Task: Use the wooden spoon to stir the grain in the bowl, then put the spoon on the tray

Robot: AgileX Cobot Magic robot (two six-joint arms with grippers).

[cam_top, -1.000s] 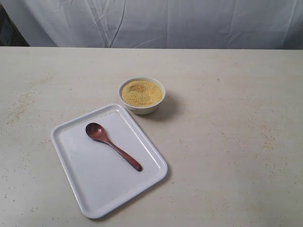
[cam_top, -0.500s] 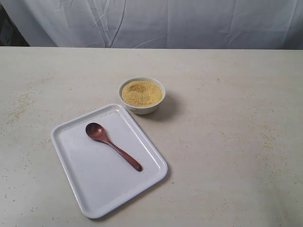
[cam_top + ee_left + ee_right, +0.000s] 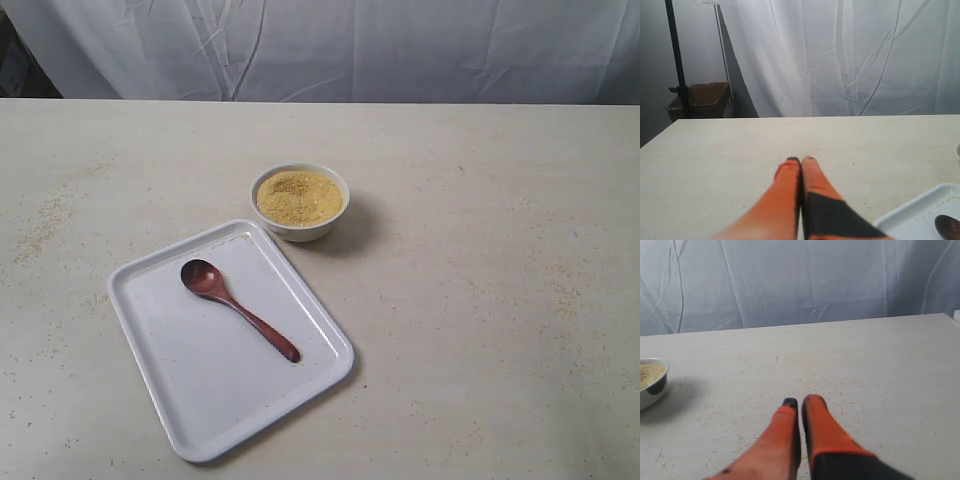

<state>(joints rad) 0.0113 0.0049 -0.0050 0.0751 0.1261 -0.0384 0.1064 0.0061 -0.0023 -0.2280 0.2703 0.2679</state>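
The dark reddish-brown wooden spoon (image 3: 238,309) lies diagonally on the white tray (image 3: 205,400), its oval bowl toward the far left. Behind the tray stands the small white bowl (image 3: 299,228), heaped with yellow grain (image 3: 299,196). Neither arm shows in the exterior view. My left gripper (image 3: 801,160) is shut and empty above bare table, with a corner of the tray (image 3: 910,220) and the spoon's tip (image 3: 949,227) at the picture's edge. My right gripper (image 3: 801,401) is shut and empty too, with the bowl (image 3: 651,385) off to one side.
Loose grains are scattered over the beige table (image 3: 490,290). A white cloth backdrop (image 3: 400,45) hangs behind the table's far edge. In the left wrist view a dark pole (image 3: 677,55) and a cardboard box (image 3: 702,100) stand beyond the table.
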